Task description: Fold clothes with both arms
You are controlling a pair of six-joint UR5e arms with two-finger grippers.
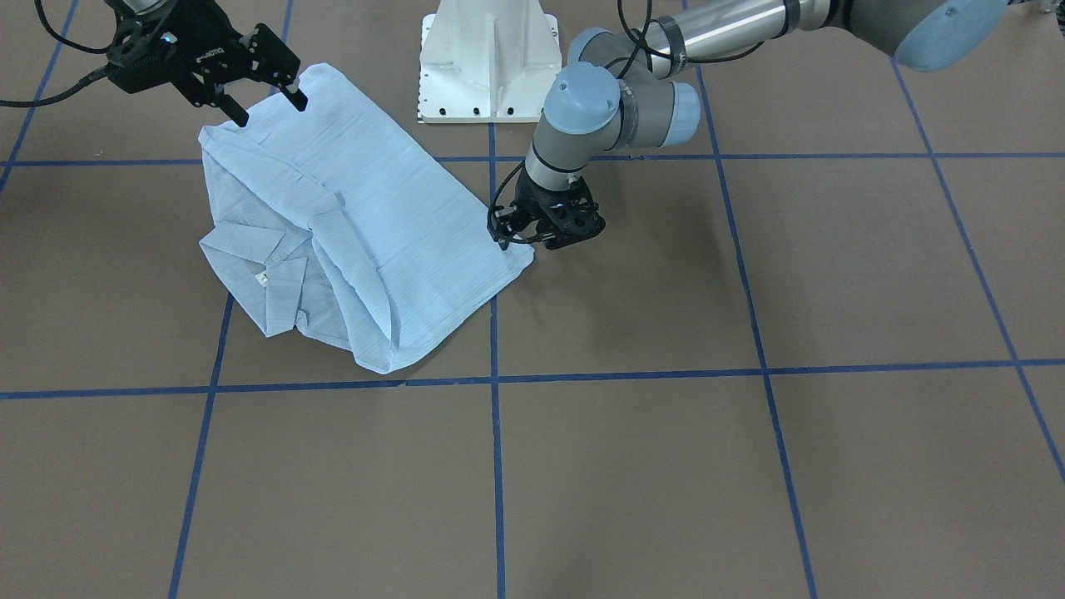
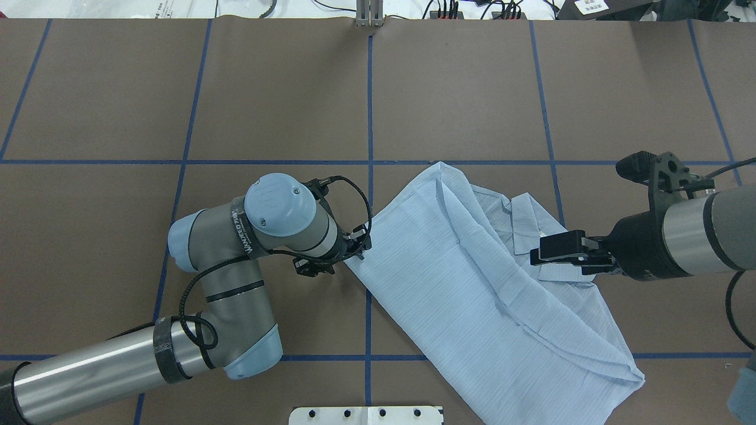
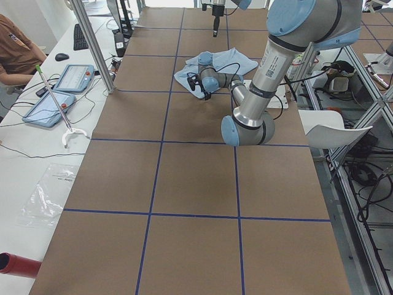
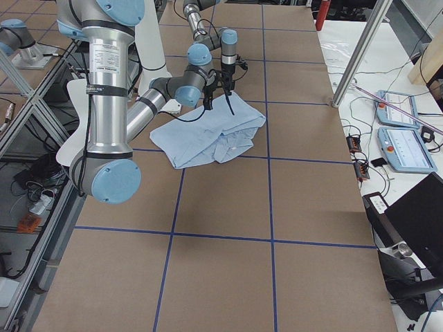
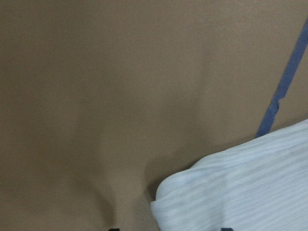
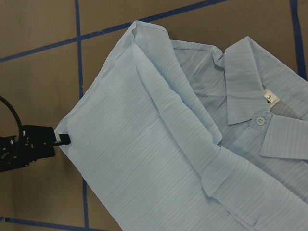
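Corner of the shirt (image 1: pixel 399 208) is bracketed by the open, empty left claw (image 1: pixel 524 237), the right claw (image 1: pixel 270 108) held open, empty, overhead

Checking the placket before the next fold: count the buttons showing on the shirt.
1. One button sits at the collar base, just below the white neck label; others may be hidden under folds of the shirt.
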